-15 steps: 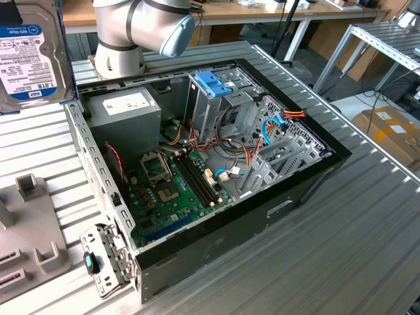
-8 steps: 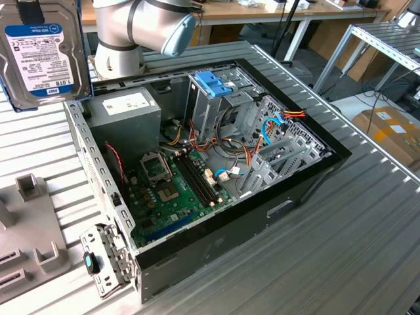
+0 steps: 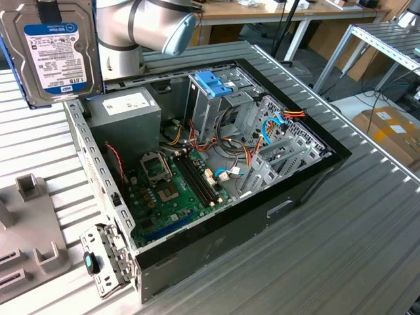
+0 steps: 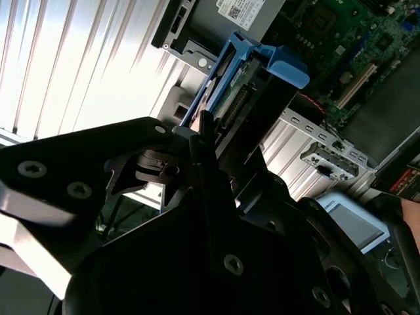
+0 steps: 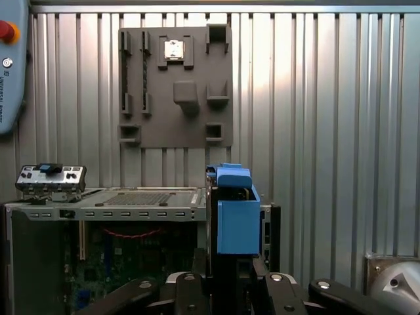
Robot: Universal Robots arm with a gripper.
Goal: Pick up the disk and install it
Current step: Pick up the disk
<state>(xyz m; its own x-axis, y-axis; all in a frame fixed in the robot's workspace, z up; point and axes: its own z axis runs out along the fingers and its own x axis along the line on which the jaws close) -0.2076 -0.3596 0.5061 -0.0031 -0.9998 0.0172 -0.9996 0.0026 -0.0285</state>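
Observation:
The disk (image 3: pixel 52 52) hangs in the air at the exterior view's top left, above the table and beside the open computer case (image 3: pixel 289 197). Its white label with a blue band faces the camera. In both wrist views my gripper (image 4: pixel 213 154) is shut on the disk (image 4: pixel 259 85), whose blue side rails (image 5: pixel 236 220) stick out past the black fingers (image 5: pixel 197 282). The disk is held edge-on, clear of the case. The metal drive cage with its blue latch (image 3: pixel 213 84) stands inside the case, away from the disk.
A grey power-supply box (image 3: pixel 125 108) and a green motherboard (image 3: pixel 170 187) lie in the case. A grey fixture plate (image 3: pixel 26 216) sits on the ribbed table at the exterior view's left. The arm's silver joint (image 3: pixel 154 26) is at the top.

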